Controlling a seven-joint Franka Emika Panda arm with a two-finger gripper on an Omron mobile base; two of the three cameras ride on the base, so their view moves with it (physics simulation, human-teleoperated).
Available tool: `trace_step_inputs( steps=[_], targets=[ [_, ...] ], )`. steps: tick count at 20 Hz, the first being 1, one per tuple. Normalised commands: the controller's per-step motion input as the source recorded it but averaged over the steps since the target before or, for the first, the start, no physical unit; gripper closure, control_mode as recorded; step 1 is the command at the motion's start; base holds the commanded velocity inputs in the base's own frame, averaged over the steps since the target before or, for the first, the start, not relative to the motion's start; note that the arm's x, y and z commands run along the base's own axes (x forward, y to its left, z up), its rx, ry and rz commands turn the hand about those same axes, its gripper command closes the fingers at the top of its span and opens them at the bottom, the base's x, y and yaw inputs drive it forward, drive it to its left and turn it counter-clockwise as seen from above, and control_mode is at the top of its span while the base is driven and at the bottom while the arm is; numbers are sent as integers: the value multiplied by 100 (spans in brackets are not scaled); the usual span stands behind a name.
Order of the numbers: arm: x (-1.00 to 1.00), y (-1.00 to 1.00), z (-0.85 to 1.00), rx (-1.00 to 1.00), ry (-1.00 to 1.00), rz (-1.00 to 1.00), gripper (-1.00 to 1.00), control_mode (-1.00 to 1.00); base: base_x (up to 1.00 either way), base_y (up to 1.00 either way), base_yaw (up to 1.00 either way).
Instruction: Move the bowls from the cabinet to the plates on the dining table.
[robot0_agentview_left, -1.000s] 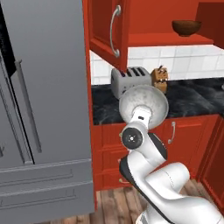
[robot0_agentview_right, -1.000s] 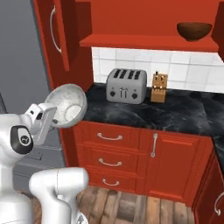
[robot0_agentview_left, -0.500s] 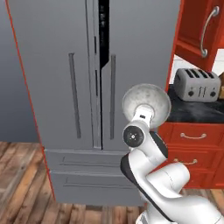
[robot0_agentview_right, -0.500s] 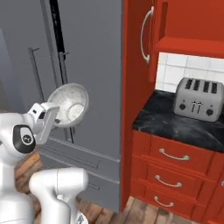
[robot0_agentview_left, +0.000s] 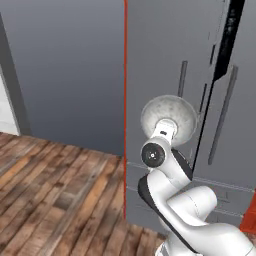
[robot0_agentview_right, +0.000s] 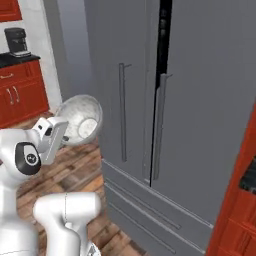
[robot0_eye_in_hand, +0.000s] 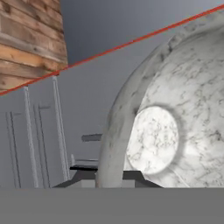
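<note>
The pale grey speckled bowl (robot0_agentview_left: 168, 116) is held up in front of the arm, tipped on its side, with its hollow facing the right base camera (robot0_agentview_right: 80, 120). My gripper (robot0_agentview_right: 61, 134) is shut on its rim. In the hand view the bowl (robot0_eye_in_hand: 175, 131) looms large on the right, and the rim runs down between my dark fingertips (robot0_eye_in_hand: 83, 175) at the bottom. The cabinet, the plates and the dining table are out of view.
A tall grey fridge (robot0_agentview_right: 200, 125) with two doors, long handles and lower drawers stands straight ahead, close to the bowl. Wooden floor (robot0_agentview_left: 50, 185) stretches to the left. Red lower cabinets (robot0_agentview_right: 20, 95) with a coffee machine (robot0_agentview_right: 17, 40) sit far left.
The whole picture has swung: the base has turned left, so the counter with the toaster and the red cabinet have left view and the fridge and floor have come in. The bowl stays gripped.
</note>
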Motion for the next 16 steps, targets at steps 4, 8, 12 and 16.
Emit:
trace_step_inputs(
  steps=[4,8,12,16],
  targets=[
    [0,0,0,0,0,0,100,100,26,93,47],
    [0,0,0,0,0,0,100,100,23,97,48],
    [0,0,0,0,0,0,100,100,14,99,49],
    [0,0,0,0,0,0,100,100,16,96,51]
  ],
)
